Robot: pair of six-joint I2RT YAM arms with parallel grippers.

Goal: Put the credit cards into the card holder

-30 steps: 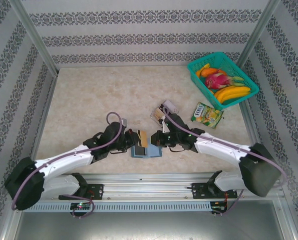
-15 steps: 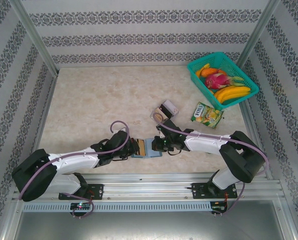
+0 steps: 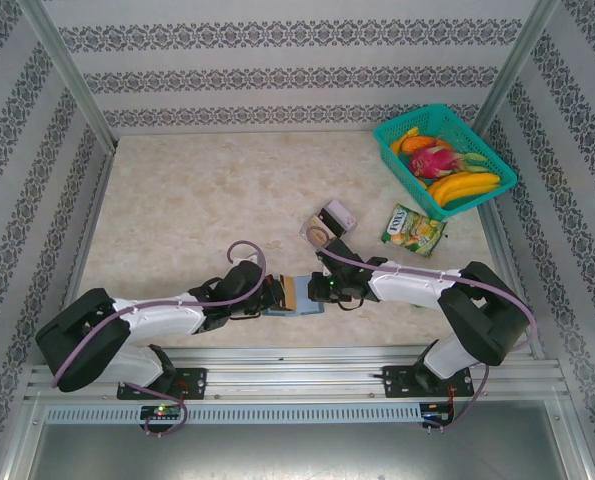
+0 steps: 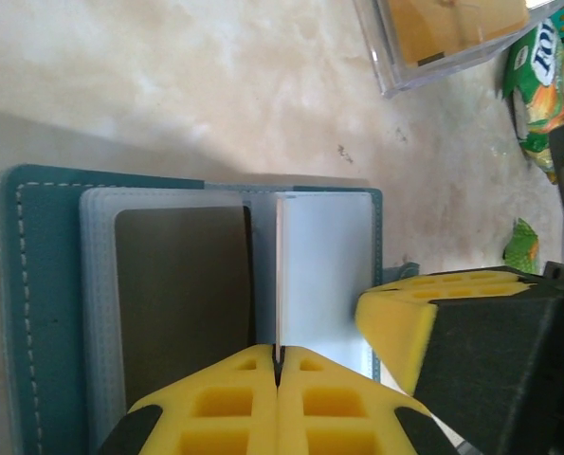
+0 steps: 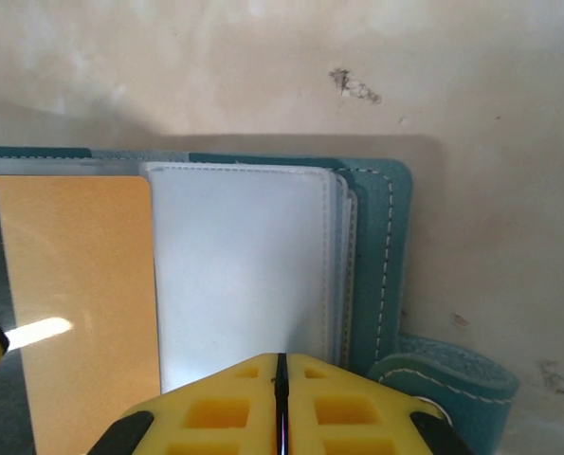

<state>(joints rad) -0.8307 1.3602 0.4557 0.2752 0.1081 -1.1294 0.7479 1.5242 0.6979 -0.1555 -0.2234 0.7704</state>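
Arms stretched low inward over card holder, left claw apparently pinching gold card, right claw closed.

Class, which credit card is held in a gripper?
The tan-gold card pinched by the left gripper over the open card holder; another gold card lies in the clear tray.

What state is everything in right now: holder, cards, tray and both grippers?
card holder, open flat, sleeves exposed
gold card, held on edge over the sleeves
dark card, apparently tucked in a sleeve
left gripper, shut on the gold card
right gripper, shut at the sleeves; hold unclear
clear tray, holding an orange-tan card
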